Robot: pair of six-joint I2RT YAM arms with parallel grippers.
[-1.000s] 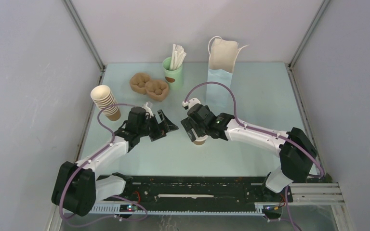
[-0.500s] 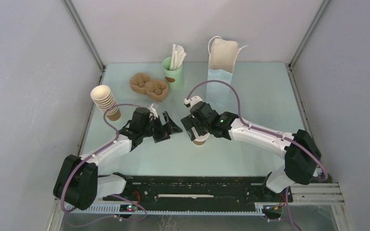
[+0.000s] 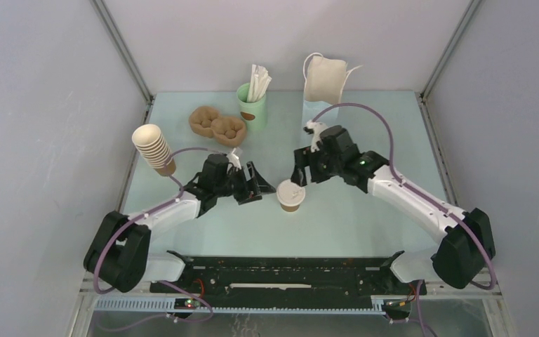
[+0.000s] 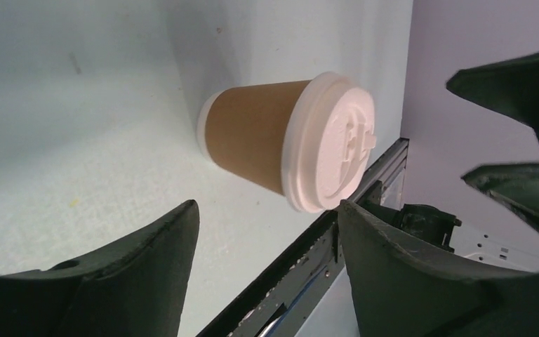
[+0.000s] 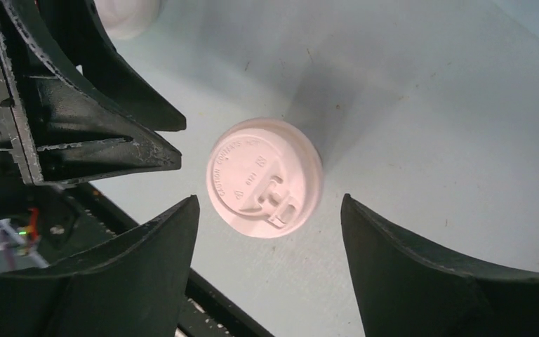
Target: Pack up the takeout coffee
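The takeout coffee [image 3: 291, 196], a small brown paper cup with a white lid, stands upright on the table, with nothing holding it. My left gripper [image 3: 260, 184] is open just to its left, fingertips pointing at it. In the left wrist view the cup [image 4: 253, 140] lies ahead of the open left gripper [image 4: 268, 207], outside the jaws. My right gripper [image 3: 300, 174] hangs open above and behind the cup. From the right wrist view, the lid [image 5: 263, 175] shows beyond the right gripper [image 5: 269, 200], with the left gripper's fingers [image 5: 105, 133] beside it. The tall paper bag [image 3: 323, 88] stands open at the back.
A stack of nested brown cups [image 3: 153, 149] stands at the left edge. A brown moulded cup carrier [image 3: 216, 126] and a mint-green cup with white sticks [image 3: 251, 98] sit at the back. A black rail [image 3: 281, 270] runs along the near edge.
My right gripper has lifted off the spot over the cup and drawn back to the right, uncovering the lid. My left gripper has slid right, closer to the cup.
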